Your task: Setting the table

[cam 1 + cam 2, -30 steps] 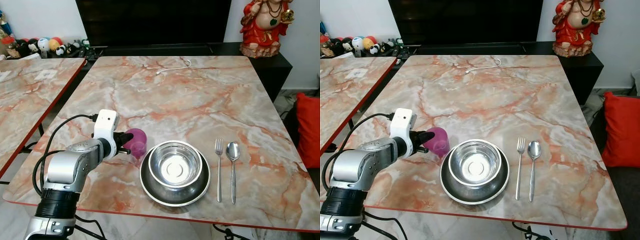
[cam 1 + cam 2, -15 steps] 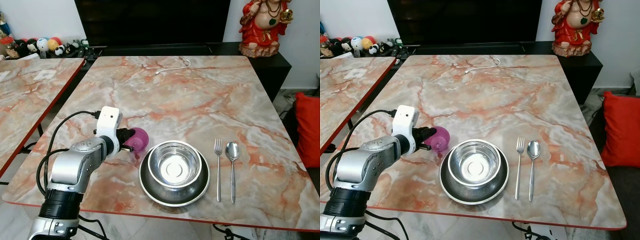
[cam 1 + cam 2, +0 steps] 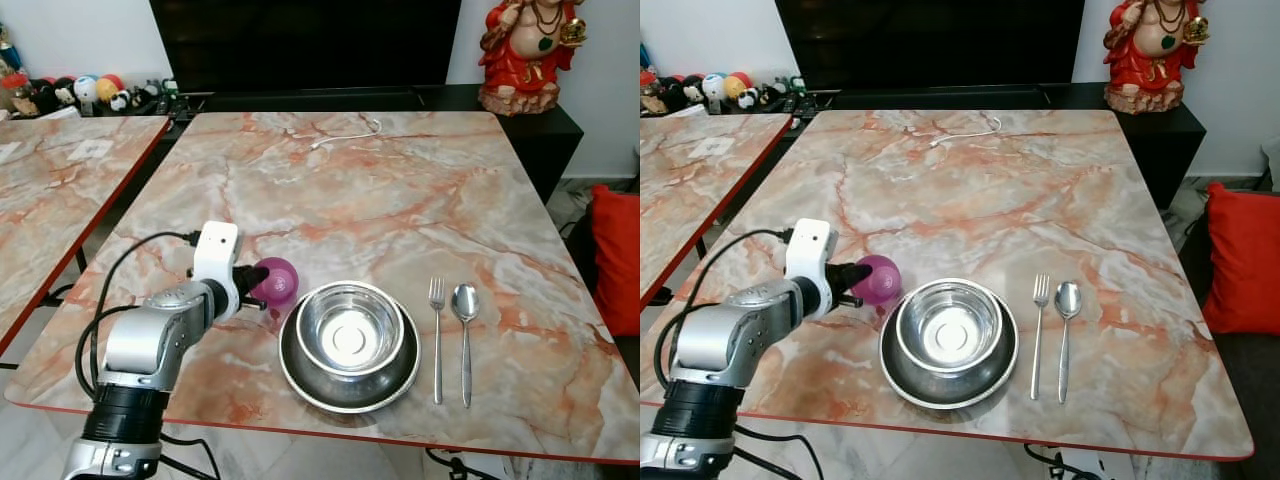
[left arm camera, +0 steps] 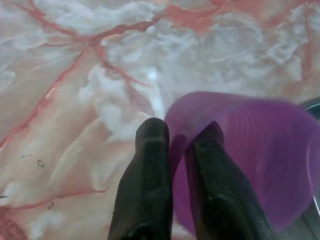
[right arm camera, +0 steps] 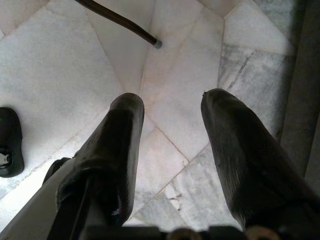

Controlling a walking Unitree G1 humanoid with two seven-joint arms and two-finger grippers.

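While the left gripper (image 4: 177,145) reaches over the marble table (image 3: 380,200), its two black fingers (image 4: 147,165) pinch the rim of a purple cup (image 3: 274,281), one finger outside the wall and one inside. The cup is tipped on its side, mouth toward the gripper, just left of the steel bowl (image 3: 350,328), which is nested in a steel plate (image 3: 350,382). A fork (image 3: 437,340) and spoon (image 3: 465,340) lie side by side to the right of the plate. The right gripper (image 5: 170,135) hangs idle over the tiled floor (image 5: 60,65), fingers spread apart, holding nothing
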